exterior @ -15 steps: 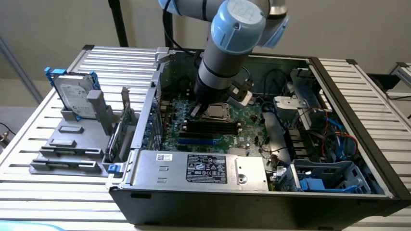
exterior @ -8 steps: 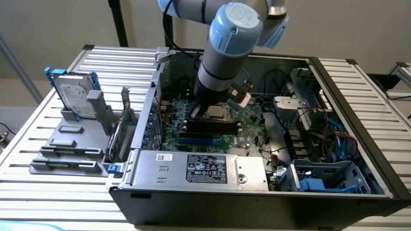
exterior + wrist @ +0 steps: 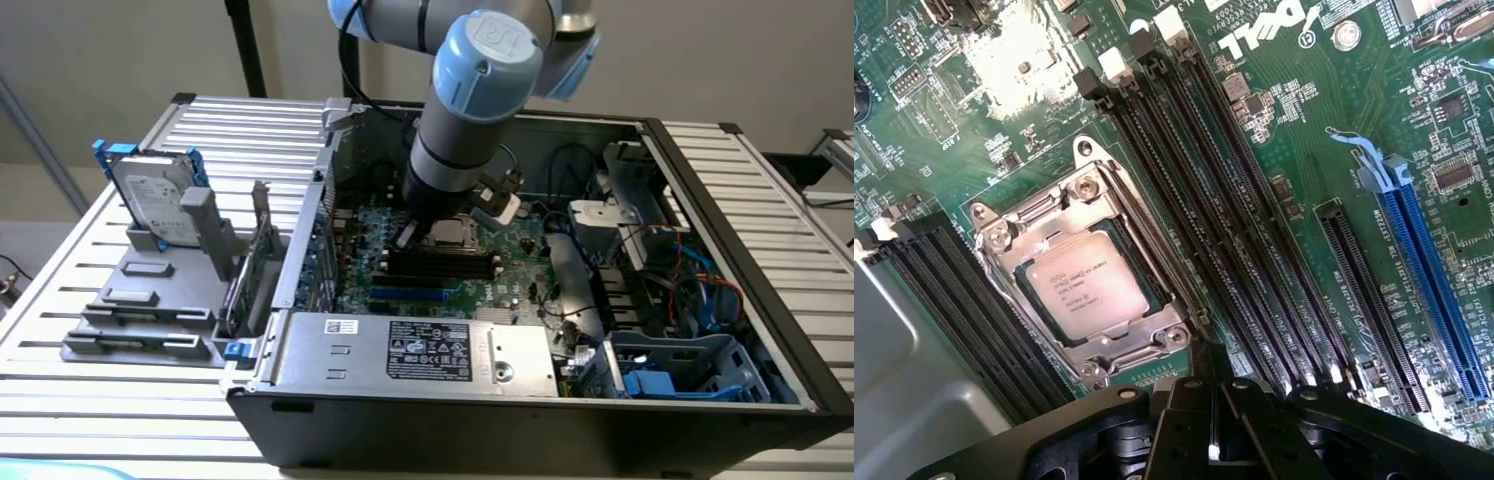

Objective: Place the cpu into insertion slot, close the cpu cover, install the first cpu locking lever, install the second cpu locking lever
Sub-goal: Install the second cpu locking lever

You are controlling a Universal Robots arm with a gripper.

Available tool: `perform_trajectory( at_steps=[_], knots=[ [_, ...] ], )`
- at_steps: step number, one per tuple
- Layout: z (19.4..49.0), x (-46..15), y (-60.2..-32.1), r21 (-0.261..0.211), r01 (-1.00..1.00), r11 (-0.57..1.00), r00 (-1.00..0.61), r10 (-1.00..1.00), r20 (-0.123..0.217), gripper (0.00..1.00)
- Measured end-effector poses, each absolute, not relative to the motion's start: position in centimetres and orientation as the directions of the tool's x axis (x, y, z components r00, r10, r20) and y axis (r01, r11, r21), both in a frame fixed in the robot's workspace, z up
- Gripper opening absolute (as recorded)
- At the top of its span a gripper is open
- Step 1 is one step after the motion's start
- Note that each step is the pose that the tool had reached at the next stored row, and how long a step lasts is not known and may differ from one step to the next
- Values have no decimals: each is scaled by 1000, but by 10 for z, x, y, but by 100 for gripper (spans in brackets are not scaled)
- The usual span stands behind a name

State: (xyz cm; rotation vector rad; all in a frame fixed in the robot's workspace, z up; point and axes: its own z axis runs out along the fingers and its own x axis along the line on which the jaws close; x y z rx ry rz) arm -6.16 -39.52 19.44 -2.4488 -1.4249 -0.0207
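With the cpu [image 3: 1083, 288] seated in the insertion slot [image 3: 1029, 305] and the cpu cover [image 3: 1014, 235] down, lever work is in hand. The claw [image 3: 1211, 425], closed and empty, hangs just beside the slot.

Silvery-tan square cpu [image 3: 1083, 287] seated flat in the insertion slot [image 3: 1135, 255], framed by the closed silvery cpu cover [image 3: 1141, 345], just beside the black memory strips [image 3: 1214, 230].

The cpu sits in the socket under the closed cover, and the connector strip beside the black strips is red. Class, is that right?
One slip: the connector strip is blue, not red, as the wrist view shows. The cpu does sit in the socket under the closed cover.
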Motion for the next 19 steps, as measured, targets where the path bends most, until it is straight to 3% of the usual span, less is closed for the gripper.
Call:
perform_trajectory(
  at_steps=[5,11,19],
  knots=[
    [195,-62,-395,-244,851,-465,506,850,145,11],
    [216,-63,-395,-243,851,-465,506,850,143,11],
    [216,-63,-395,-243,851,-465,506,851,143,11]
  ],
)
